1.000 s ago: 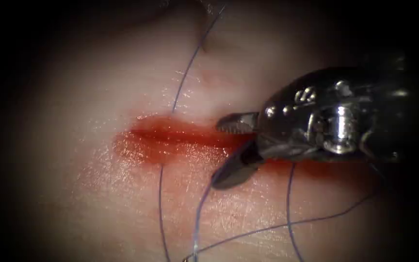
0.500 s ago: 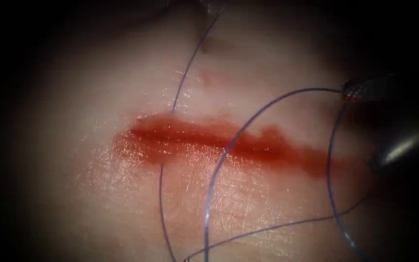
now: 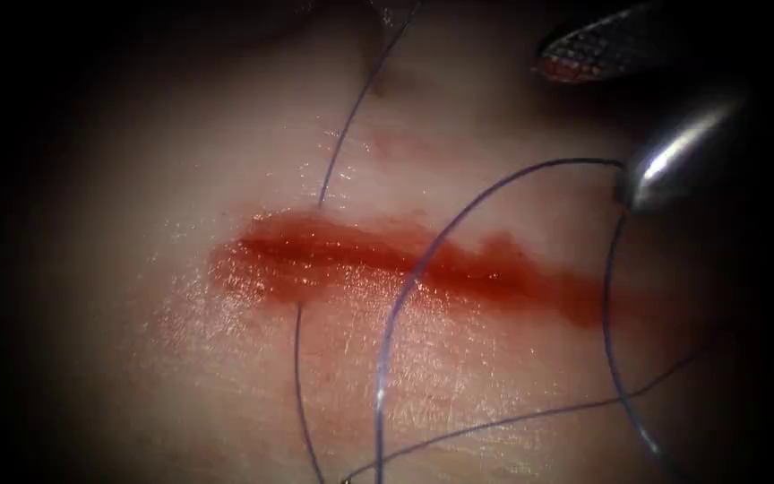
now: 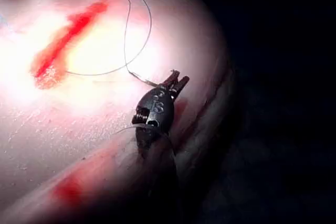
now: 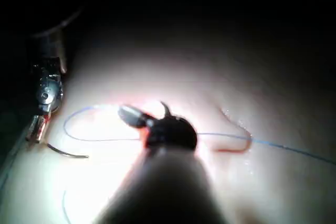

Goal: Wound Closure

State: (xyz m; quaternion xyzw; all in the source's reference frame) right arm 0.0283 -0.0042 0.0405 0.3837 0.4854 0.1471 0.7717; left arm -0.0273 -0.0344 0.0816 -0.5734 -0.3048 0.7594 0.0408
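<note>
Endoscope view, item list.

1. Tissue (image 3: 181, 376): pale surface, beneath and beside the right end effector.
2. Cut (image 3: 351, 255): runs crosswise below the right end effector and ends short of it. Red fluid (image 3: 512, 278) lies along it.
3. Thread (image 3: 387, 341): one wide loop arches over the cut and meets the lower jaw of the right end effector. Other strands cross the cut farther from that tool.
4. Right end effector (image 3: 584, 121): jaws spread well apart, one toothed face stained red, the other a bright metal back. Nothing is clamped between them. The thread touches the lower jaw. The right wrist view shows the same tool (image 5: 143, 109) spread above the red fluid, with thread passing just behind it.
5. Left end effector (image 4: 177, 80): jaws closed on the needle (image 4: 144, 80) near one end of its curve; which end cannot be told. It also appears in the right wrist view (image 5: 35, 132), well apart from the right tool.
6. Needle, location: it projects from the left jaws, clear of the tissue and not in it. Its far end joins the thread. Seen also in the right wrist view (image 5: 68, 153).
</note>
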